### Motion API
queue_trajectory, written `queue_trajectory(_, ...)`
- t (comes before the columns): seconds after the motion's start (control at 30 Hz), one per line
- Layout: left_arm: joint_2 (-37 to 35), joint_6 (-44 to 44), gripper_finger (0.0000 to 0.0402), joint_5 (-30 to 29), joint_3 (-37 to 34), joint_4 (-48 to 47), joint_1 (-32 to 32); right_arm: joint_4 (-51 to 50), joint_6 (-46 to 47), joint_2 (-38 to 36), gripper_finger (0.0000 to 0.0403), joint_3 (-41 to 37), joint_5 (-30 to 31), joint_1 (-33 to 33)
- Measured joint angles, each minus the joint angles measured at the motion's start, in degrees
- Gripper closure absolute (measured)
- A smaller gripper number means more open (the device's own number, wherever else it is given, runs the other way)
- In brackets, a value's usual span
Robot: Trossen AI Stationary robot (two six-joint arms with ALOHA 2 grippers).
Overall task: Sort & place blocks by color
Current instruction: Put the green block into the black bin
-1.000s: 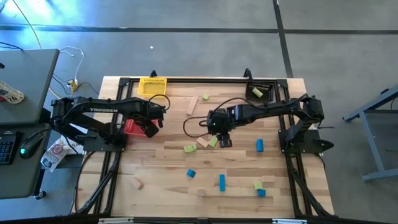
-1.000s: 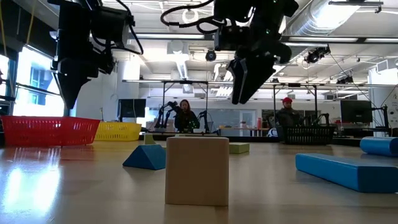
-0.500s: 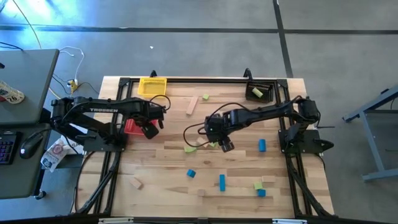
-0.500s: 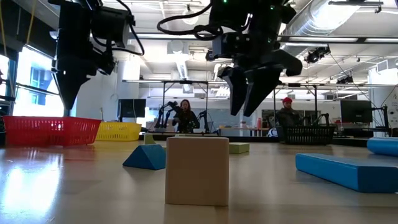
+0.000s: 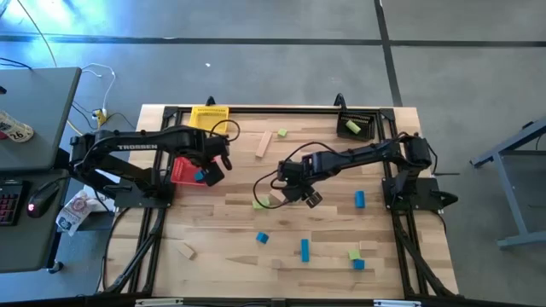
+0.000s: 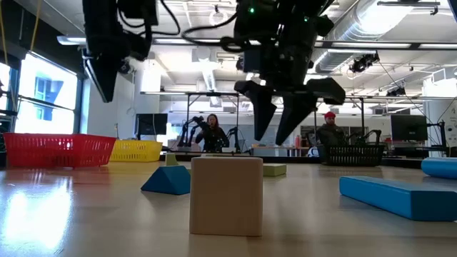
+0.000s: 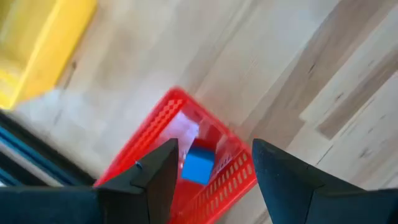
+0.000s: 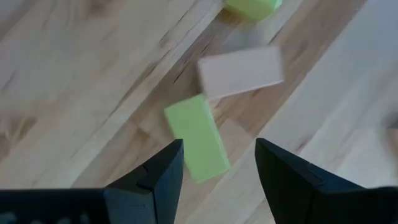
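Observation:
My left gripper (image 7: 214,180) hangs open above the red basket (image 5: 181,173), touching nothing. A blue block (image 7: 199,165) lies on the red basket's floor (image 7: 186,134), right below the fingers. My right gripper (image 8: 214,168) is open above the middle of the table. A light green bar (image 8: 196,137) lies flat on the wood just ahead of its fingers, with a tan block (image 8: 241,71) and another green block (image 8: 252,6) beyond. In the low view the right gripper (image 6: 282,118) hangs spread, well above the tabletop.
A yellow basket (image 5: 209,117) and a black basket (image 5: 354,125) stand at the far edge. Blue blocks (image 5: 304,249), (image 5: 357,199), (image 5: 262,238), a tan block (image 5: 186,251) and a tan bar (image 5: 263,145) lie scattered. A tan cube (image 6: 227,195) stands near the low camera.
My right gripper has moved a little toward the table's left and come lower, and its fingers still stand as wide apart. My left gripper has risen above the red basket, and a blue block now shows inside the basket.

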Motion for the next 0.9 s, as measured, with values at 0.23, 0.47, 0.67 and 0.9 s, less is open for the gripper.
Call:
queue_trajectory(0.23, 0.00, 2.75, 0.0213, -0.08, 2.07, 3.61, 0.00, 0.39, -2.92, 3.45, 0.0217, 0.00, 0.14, 0.00)
queue_trajectory(0.47, 0.00, 3.82, 0.0213, -0.33, 2.10, 6.23, 0.00, 1.29, -3.46, 6.80, 0.0217, 0.01, 1.93, 0.00)
queue_trajectory(0.67, 0.00, 4.14, 0.0213, -0.80, 2.10, 7.44, 0.00, 1.09, -1.95, 7.94, 0.0225, 0.26, 1.63, -0.02)
queue_trajectory(0.9, 0.00, 4.16, 0.0213, -0.80, 2.10, 8.96, 0.00, 0.61, 5.57, 8.15, 0.0301, 0.18, 0.74, 0.00)
